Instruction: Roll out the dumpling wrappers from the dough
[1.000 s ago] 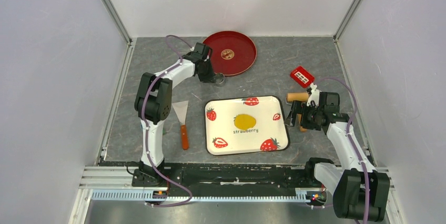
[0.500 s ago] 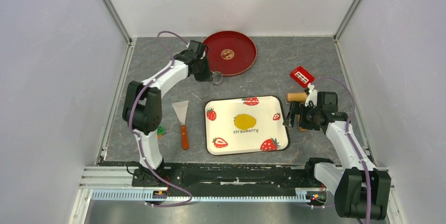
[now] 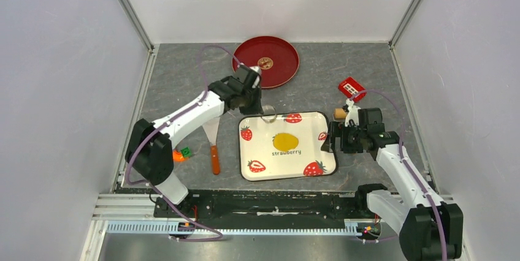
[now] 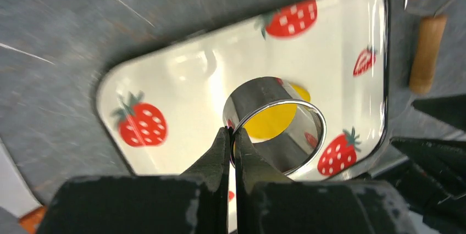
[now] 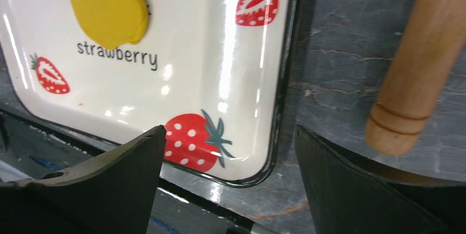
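One coin-like dumpling wrapper sits on the round red plate beyond the white strawberry-print tray; flattened yellow dough lies mid-tray. Above its far edge the left gripper clamps a shiny metal ring; the right gripper gapes empty at its right edge.

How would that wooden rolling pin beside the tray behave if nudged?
The wooden rolling pin is round and lies on its side on the flat table, so it would probably roll if pushed sideways. It looks like solid wood, so likely stiff. Its smooth finish might slip in the right gripper.
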You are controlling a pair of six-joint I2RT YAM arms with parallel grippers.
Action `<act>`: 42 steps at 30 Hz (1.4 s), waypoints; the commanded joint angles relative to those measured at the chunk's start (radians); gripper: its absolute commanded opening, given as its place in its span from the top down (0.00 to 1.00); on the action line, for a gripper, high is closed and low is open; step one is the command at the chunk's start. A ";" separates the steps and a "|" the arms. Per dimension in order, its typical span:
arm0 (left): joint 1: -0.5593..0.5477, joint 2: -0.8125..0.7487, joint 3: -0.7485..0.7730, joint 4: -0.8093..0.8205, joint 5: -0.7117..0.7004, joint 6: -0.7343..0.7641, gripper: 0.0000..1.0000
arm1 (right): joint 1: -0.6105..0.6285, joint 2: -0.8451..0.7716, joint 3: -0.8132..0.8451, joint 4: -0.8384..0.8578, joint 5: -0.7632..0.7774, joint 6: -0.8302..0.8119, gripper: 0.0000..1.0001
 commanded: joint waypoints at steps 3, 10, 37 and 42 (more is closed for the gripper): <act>-0.145 -0.006 -0.104 0.069 -0.024 -0.115 0.98 | 0.087 -0.014 0.045 0.044 -0.027 0.101 0.16; -0.254 0.034 -0.129 0.092 -0.076 -0.168 0.98 | 0.147 -0.015 0.024 0.080 -0.015 0.148 0.19; -0.285 0.224 0.007 0.053 -0.143 -0.154 0.92 | 0.224 0.002 0.002 0.104 0.024 0.172 0.16; -0.285 0.237 0.014 0.052 -0.146 -0.153 0.87 | 0.227 0.005 0.002 0.103 0.027 0.170 0.16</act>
